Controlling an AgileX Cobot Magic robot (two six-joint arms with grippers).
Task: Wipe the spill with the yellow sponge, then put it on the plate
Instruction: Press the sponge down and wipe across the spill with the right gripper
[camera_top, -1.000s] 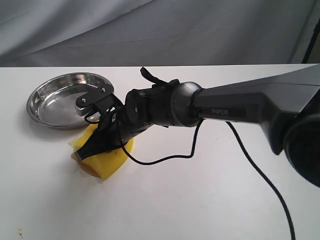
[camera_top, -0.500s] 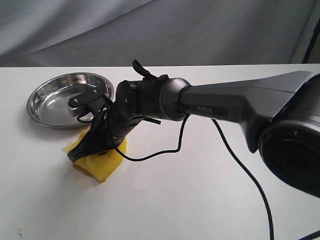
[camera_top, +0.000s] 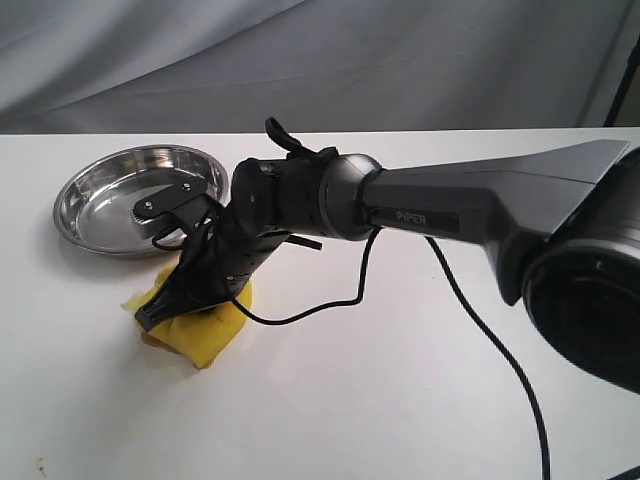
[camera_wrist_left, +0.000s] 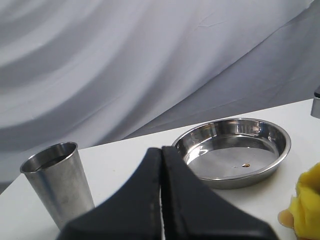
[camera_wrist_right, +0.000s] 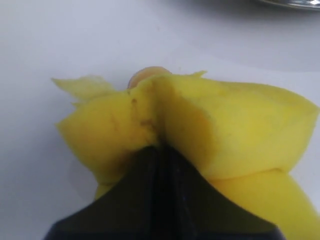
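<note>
Was midway only: pressed the sponge (camera_top: 205, 335), pinched tight in the right gripper (camera_top: 150, 314), on the spill (camera_wrist_right: 145, 76) at 5 o'clock from the plate (camera_top: 75, 215), with brown liquid left at its edge and the plate step not done.

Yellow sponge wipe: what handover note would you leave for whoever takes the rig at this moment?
Right claw: shut on the yellow sponge, holding it down on the table beside the plate.
Left claw: shut, holding nothing.
Spill: amber liquid shows at the sponge's edge; wiping not finished.
Plate: holds no sponge.
Left to do: finish wiping, then put the sponge on the plate.
</note>
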